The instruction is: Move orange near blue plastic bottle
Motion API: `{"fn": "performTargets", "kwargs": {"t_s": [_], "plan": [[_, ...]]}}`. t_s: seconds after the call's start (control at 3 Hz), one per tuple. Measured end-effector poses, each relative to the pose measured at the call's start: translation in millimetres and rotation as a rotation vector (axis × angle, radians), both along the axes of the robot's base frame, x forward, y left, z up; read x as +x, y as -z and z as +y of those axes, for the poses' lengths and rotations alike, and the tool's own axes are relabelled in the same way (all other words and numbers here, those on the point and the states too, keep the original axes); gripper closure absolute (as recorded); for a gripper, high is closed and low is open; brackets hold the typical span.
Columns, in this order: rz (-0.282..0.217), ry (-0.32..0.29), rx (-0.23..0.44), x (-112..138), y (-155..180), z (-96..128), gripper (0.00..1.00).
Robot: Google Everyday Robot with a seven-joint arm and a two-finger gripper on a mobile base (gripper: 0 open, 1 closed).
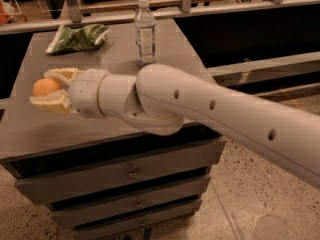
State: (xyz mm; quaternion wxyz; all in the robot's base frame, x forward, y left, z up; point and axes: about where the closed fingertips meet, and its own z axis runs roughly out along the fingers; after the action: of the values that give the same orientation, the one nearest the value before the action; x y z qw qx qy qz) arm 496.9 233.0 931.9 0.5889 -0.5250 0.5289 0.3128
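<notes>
The orange [46, 87] is a small round fruit held between the two pale yellow fingers of my gripper [44, 89], above the left part of the grey cabinet top [115, 44]. The gripper is shut on it. The blue plastic bottle [145, 31], clear with a white cap and pale label, stands upright at the back middle of the top, well to the right of and behind the orange. My white arm [210, 114] reaches in from the right and hides the front right of the top.
A green snack bag [77, 37] lies at the back left of the top. The cabinet has several drawers [130, 174] below. A rail and shelving run behind it. Speckled floor [240, 204] lies to the right.
</notes>
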Motion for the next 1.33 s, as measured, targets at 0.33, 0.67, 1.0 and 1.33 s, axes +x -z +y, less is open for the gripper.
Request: {"fn": "performTargets", "kwargs": {"t_s": [0.33,0.67,1.0,1.33], "plan": [[0.048,0.116,0.008,-17,33,-22,1.00],[0.060,0.236,0.006,-27,55,-47,1.00],[0.011,0.387,0.019,-32,48,-80,1.00],[-0.067,0.505,0.049,-44,11,-107,1.00]]}}
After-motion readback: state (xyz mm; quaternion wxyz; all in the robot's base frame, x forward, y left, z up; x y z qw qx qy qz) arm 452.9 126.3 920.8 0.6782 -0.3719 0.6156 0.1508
